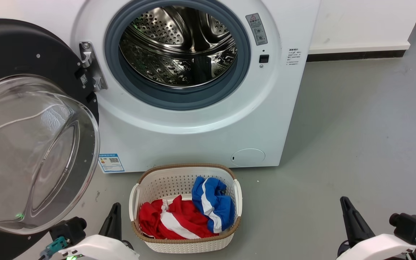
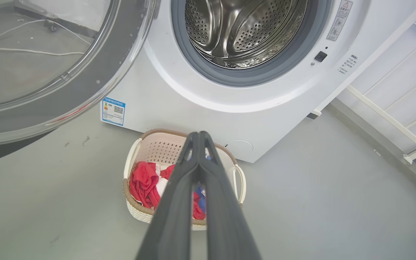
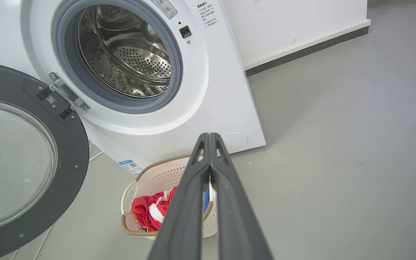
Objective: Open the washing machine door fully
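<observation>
**Door (image 1: 20,50) standing wide open**

The door is hanging swung out on its hinge (image 1: 91,66), left of the drum (image 1: 179,47). The left gripper (image 2: 199,136) and right gripper (image 3: 209,137) are hovering to either side of the basket (image 1: 186,245), fingers pressed together, holding nothing.

**Left wrist view: door swung clear of the drum opening**

The left gripper (image 2: 198,139) is pointing toward the machine, its two dark fingers meeting at the tips. The washing machine door (image 2: 116,63) is standing swung out at upper left, clear of the steel drum (image 2: 244,32) and its grey rubber seal (image 2: 265,76). A white laundry basket (image 2: 131,159) is sitting on the grey floor (image 2: 338,216) just before the machine, holding red clothing (image 2: 143,184). The fingers are overlapping the basket in this view.
</observation>
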